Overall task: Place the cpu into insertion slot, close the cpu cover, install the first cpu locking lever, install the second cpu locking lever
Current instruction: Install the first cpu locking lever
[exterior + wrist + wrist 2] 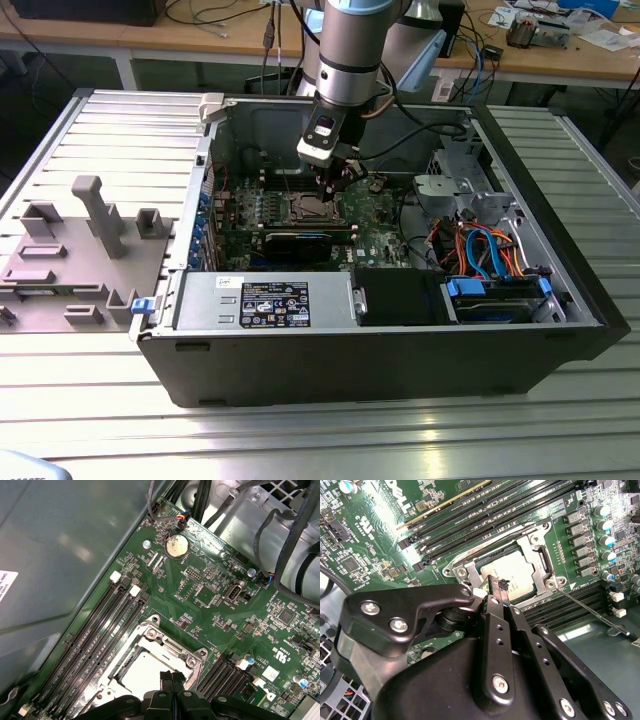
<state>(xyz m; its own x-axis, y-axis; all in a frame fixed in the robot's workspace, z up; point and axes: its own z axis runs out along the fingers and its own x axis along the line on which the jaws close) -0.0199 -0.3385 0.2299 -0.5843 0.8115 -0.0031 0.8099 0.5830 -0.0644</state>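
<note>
Exterior view high, well back from the computer case [380,362]; both wrist views close above the insertion slot [495,559] [131,659].

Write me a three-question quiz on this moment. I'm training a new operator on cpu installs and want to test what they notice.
1. True or false: the cpu already lies in the insertion slot.
2. The gripper is nearest to: A the cpu; B the coin battery; C the blue drive cables.
3. Are the gripper's fingers open or shut?
Key: 1 true; 2 A; 3 shut.
</note>
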